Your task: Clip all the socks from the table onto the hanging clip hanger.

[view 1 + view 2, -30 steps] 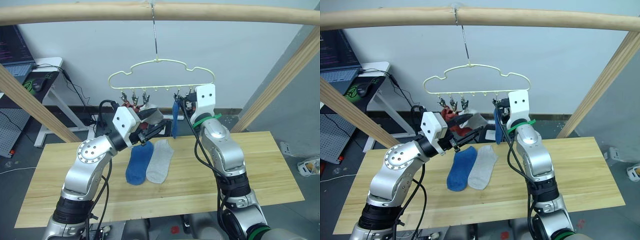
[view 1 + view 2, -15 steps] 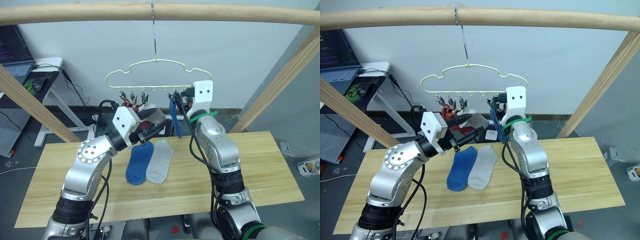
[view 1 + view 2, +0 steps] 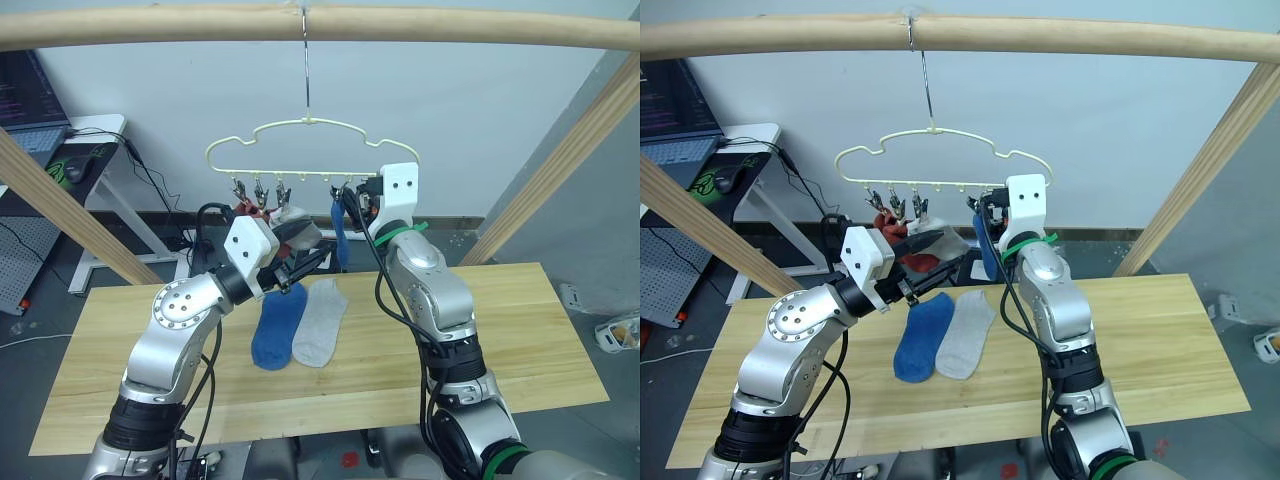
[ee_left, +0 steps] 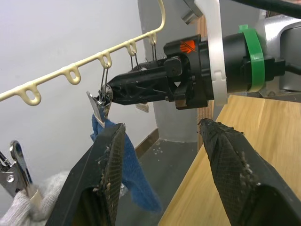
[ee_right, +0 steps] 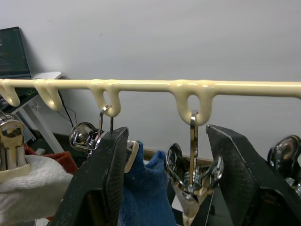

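Note:
The pale yellow clip hanger (image 3: 310, 135) hangs by its hook from the pole. Clipped under it are a rust red sock (image 3: 250, 208), a light grey sock (image 3: 303, 233) and a blue sock (image 3: 338, 237). My right gripper (image 3: 351, 197) is up at the clip row, open, with an empty metal clip (image 5: 190, 176) between its fingers, beside the clip holding the blue sock (image 5: 146, 197). My left gripper (image 3: 318, 255) is open in front of the hanging socks, holding nothing. A blue sock (image 3: 277, 325) and a grey sock (image 3: 318, 320) lie side by side on the table (image 3: 520, 330).
A thick wooden pole (image 3: 450, 25) spans the top, with slanted wooden posts at the left (image 3: 60, 205) and right (image 3: 560, 160). A small white desk (image 3: 95, 135) with a laptop stands at the back left. The table's right half is bare wood.
My right gripper has moved left along the clip row, and the hanger with its hung socks has swung left with it. The left arm has stayed put.

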Tool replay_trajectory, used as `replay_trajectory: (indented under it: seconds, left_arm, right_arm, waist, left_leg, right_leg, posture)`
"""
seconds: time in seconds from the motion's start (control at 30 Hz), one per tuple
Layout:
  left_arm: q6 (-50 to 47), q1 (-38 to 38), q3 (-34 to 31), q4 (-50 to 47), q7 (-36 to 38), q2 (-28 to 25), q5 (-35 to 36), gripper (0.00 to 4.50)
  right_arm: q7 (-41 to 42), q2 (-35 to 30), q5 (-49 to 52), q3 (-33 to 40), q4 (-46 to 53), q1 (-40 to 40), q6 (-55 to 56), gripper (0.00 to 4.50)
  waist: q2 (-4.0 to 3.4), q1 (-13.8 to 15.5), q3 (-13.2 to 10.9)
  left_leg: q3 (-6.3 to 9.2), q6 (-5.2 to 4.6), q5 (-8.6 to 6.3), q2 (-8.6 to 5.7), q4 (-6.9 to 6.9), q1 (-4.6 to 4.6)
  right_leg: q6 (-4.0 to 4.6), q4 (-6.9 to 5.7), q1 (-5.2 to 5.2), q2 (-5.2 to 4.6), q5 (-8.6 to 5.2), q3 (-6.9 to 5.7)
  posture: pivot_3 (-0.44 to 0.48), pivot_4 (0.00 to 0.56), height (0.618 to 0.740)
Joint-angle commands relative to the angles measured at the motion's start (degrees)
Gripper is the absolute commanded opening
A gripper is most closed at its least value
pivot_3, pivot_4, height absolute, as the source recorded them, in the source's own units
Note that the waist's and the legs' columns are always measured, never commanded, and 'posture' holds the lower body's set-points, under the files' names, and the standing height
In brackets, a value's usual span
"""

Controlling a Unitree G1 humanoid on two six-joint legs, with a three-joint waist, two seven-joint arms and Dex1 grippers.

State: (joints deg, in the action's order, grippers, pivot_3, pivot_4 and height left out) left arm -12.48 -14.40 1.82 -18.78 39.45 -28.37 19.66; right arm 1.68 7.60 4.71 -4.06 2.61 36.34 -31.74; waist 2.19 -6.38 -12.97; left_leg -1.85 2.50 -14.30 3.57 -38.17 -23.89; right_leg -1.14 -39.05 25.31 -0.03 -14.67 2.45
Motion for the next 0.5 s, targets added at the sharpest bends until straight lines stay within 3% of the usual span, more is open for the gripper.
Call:
replay_trajectory:
  seconds: [0.03,0.5]
  left_arm:
    - [0.74,-0.01,-1.08,-2.02,-0.08,-0.30,-0.11,2.72]
    - [0.87,0.28,-1.06,-2.08,-0.02,-0.15,-0.30,2.72]
  right_arm:
    - [0.50,1.54,0.91,-0.87,1.08,2.03,1.79,2.76]
    - [-0.61,0.93,-0.87,-2.24,3.30,1.15,0.63,2.76]
  waist:
    - [0.00,0.01,0.00]
    - [0.00,0.07,0.00]
  left_leg:
    - [0.00,0.00,0.00,0.00,0.00,0.00]
    - [0.00,0.00,0.00,0.00,0.01,0.00]
  right_leg:
    - [0.00,0.00,0.00,0.00,0.00,0.00]
    - [0.00,0.00,0.00,0.00,0.00,0.00]
  posture:
    - [-0.103,0.190,0.740]
    - [-0.109,0.189,0.740]
